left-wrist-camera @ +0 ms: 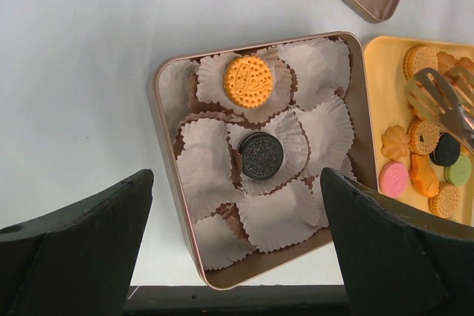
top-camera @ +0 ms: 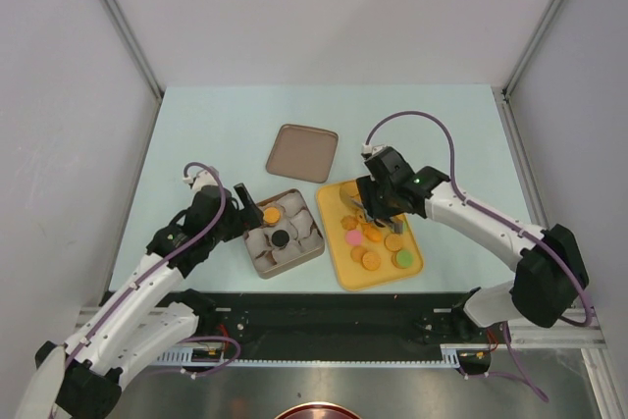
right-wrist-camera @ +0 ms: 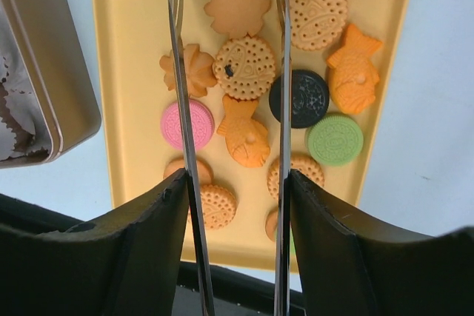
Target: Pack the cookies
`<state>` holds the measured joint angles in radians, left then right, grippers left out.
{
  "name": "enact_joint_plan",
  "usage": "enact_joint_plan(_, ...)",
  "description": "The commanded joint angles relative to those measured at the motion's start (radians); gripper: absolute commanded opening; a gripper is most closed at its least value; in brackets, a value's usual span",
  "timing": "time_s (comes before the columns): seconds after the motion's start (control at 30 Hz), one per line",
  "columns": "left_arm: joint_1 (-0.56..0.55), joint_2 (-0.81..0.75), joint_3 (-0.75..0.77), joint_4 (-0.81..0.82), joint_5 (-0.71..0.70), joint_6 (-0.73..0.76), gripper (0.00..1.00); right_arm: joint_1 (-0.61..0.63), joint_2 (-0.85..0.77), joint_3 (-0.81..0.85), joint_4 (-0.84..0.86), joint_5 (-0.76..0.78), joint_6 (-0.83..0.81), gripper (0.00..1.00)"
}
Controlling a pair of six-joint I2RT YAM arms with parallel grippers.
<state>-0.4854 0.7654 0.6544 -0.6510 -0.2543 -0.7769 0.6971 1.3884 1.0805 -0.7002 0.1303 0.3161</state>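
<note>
Nothing printed can be read: the black cookie (left-wrist-camera: 261, 155) in the tin (left-wrist-camera: 164, 146) carries an embossed pattern, as does the orange cookie (left-wrist-camera: 248, 81) beside it, but the marks are too fine to make out (the same goes for the black one (right-wrist-camera: 304, 99) on the tray (right-wrist-camera: 126, 49)). Both packed cookies sit in white paper cups (left-wrist-camera: 318, 64); the orange one is toward the tin's far side and the black one near its middle.

The rest of the cookies (top-camera: 373, 242) lie on the yellow tray, mostly orange-tan, with a pink one (right-wrist-camera: 201, 125) and two green ones (right-wrist-camera: 335, 139).

The right gripper (top-camera: 371, 205) hangs over the tray, its fingers clamped on metal tongs (right-wrist-camera: 181, 109). The tong arms stand apart and bracket a dotted round cookie (right-wrist-camera: 244, 68) and a fish-shaped one (right-wrist-camera: 244, 135); whether the tips touch anything I cannot tell.

The left gripper (top-camera: 250, 205) hovers at the tin's left side, fingers (left-wrist-camera: 81, 249) spread wide and holding nothing.

The tin's right rim runs just beside the tray's left edge, with a narrow strip of table (top-camera: 216, 125) between. The lid (top-camera: 302, 152) lies beyond them, apart from both. Wide table shows to the left and on the far side.
</note>
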Motion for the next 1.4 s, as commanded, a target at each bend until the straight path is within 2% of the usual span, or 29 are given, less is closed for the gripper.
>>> enact_joint_plan(0.0,0.007,-0.009,-0.007,0.027,0.003,0.014,1.0,-0.016,0.04,0.058,0.07,-0.034,-0.031,0.58)
enact_joint_plan(0.5,0.007,0.002,-0.004,0.031,-0.007,0.021,1.0,-0.044,0.136,0.093,0.077,-0.06,-0.049,0.55)
enact_joint_plan(0.8,0.007,-0.003,-0.004,0.031,-0.003,0.025,1.0,-0.033,0.129,0.094,0.036,-0.047,-0.045,0.49)
enact_joint_plan(0.97,0.007,-0.009,-0.004,0.031,-0.003,0.025,1.0,-0.012,0.069,0.104,0.024,-0.02,-0.026,0.44)
enact_joint_plan(1.17,0.007,-0.017,-0.002,0.03,-0.003,0.027,1.0,0.044,-0.011,0.214,-0.033,0.034,-0.008,0.42)
enact_joint_plan(1.37,0.007,-0.026,-0.002,0.024,-0.008,0.021,1.0,0.119,-0.017,0.32,-0.076,0.051,0.008,0.42)
